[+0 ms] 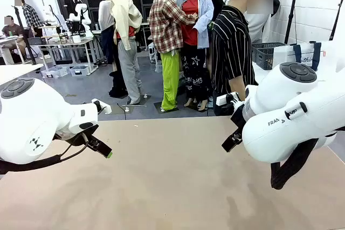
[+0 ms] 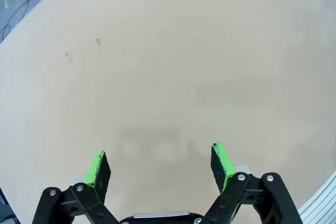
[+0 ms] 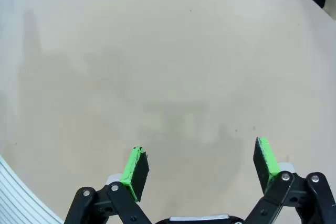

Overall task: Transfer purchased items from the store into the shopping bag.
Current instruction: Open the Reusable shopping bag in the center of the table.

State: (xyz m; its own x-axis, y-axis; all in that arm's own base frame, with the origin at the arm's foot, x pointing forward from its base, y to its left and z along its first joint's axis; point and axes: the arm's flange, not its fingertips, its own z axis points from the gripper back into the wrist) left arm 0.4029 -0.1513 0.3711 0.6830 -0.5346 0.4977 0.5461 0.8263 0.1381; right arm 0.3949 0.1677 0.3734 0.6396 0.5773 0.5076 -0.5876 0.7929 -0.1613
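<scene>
Looking from my left, the left arm (image 1: 32, 117) hangs low over the near-left part of the table (image 1: 172, 187). In its wrist view the left gripper (image 2: 160, 167) has its jaws spread wide and holds nothing. Its green pads (image 2: 97, 167) are well apart, with plain tan tabletop between and ahead of them. The table's rim curves across the upper-left corner of that view, with grey floor and a cable beyond it. A pale metal rail (image 2: 321, 207) cuts the lower-right corner, so that side is close to an edge.

Across the middle of the front view the tan surface runs unbroken to the far edge, where a person (image 1: 232, 47) in a striped top stands.

The right arm (image 1: 291, 117) fills the right side and reaches past the table's right border. The right gripper (image 3: 200, 163) is likewise wide apart and unloaded, with tabletop under its fingers. A white ridged strip (image 3: 21, 195) sits at the lower left of its view, and the rim shows dark at the upper right.

Farthest right, behind that arm and beyond the table, the dark lattice basket (image 1: 265, 53) stands just beside the shopping bag (image 1: 306, 57), whose blue handles are upright. I cannot tell what they rest on or what the basket holds.
</scene>
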